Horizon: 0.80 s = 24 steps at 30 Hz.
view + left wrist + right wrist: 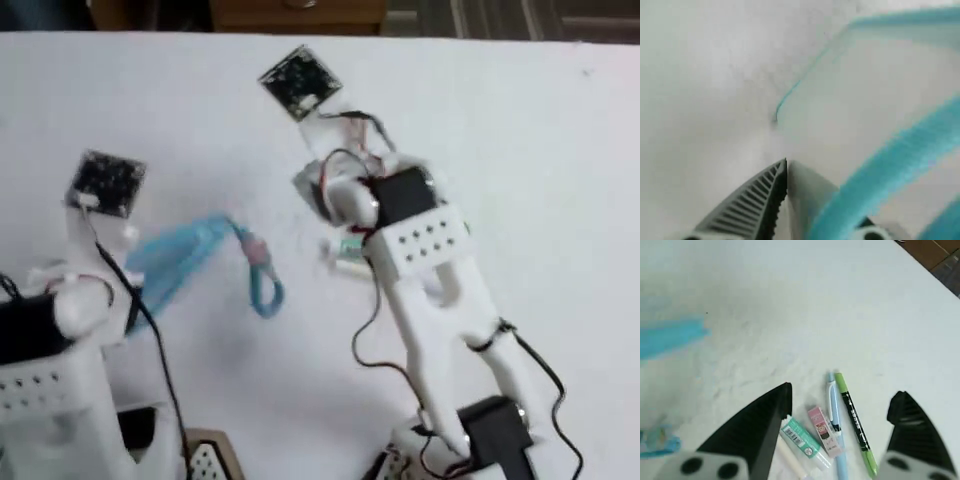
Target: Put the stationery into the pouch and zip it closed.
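Right pincer point(842, 390), jaws apart, hangs directly over the green pen point(856, 424), long axis square to its closing line; left pincer point(786, 162) clamps the pouch point(850, 115).

Brightly and evenly lit from overhead, with only faint, soft shadows beneath the white plastic right arm point(440, 300) on the pale white tabletop point(560, 150), and heavily blurred up close across the translucent blue-trimmed plastic pouch point(865, 100).

White table point(560, 150) w/ soft, even light. Brown wooden furniture point(300, 15) along far edge; dark grey striped floor point(480, 18) beside it.
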Each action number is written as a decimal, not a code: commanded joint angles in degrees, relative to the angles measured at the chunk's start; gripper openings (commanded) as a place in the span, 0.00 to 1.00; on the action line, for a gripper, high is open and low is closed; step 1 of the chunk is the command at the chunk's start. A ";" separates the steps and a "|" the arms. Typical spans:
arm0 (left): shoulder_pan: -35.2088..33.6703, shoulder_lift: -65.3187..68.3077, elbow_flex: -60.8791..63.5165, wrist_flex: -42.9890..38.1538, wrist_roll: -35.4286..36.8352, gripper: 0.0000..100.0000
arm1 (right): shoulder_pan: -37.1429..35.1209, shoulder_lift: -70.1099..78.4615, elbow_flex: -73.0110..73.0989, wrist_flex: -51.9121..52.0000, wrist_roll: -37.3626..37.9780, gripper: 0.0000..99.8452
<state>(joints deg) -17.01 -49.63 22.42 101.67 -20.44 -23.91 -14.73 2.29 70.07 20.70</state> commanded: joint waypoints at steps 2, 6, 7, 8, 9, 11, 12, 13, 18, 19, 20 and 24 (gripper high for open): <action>-0.04 -0.22 -10.20 -0.62 0.53 0.02 | 5.05 -0.04 -0.44 4.70 6.77 0.31; -0.04 -0.13 -15.03 -0.62 0.53 0.02 | 7.96 2.33 -0.62 10.51 22.33 0.31; -0.04 -0.13 -16.18 -0.62 0.53 0.02 | 8.75 3.21 -0.62 11.12 24.35 0.31; -0.04 -0.13 -17.23 -0.62 0.53 0.02 | 9.71 4.18 -0.62 11.56 26.20 0.31; 0.04 -0.13 -18.37 -0.53 0.44 0.02 | 10.51 5.05 -0.53 11.82 27.60 0.31; 0.04 -0.13 -20.13 -0.09 0.18 0.02 | 12.26 6.99 -0.62 11.91 29.63 0.31; 0.04 -0.13 -20.57 0.44 -0.09 0.02 | 12.97 7.78 -0.62 11.91 30.24 0.31; 0.48 -0.13 -20.48 0.62 -1.14 0.02 | 13.41 8.48 -0.62 11.91 30.59 0.31; 4.35 -0.13 -16.18 0.62 -3.08 0.04 | 13.85 11.38 -0.18 12.26 31.47 0.31; 5.05 -0.13 -15.30 0.62 -3.08 0.07 | 13.58 12.09 -0.18 12.88 32.35 0.31; 5.23 -0.13 -14.59 0.62 -3.08 0.11 | 13.41 12.88 -0.18 13.41 33.14 0.31; 5.32 -0.13 -10.46 0.53 -2.99 0.28 | 12.88 15.60 -0.26 13.85 34.46 0.31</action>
<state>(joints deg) -12.26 -49.98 10.11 102.29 -23.16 -10.73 0.48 2.37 83.60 54.02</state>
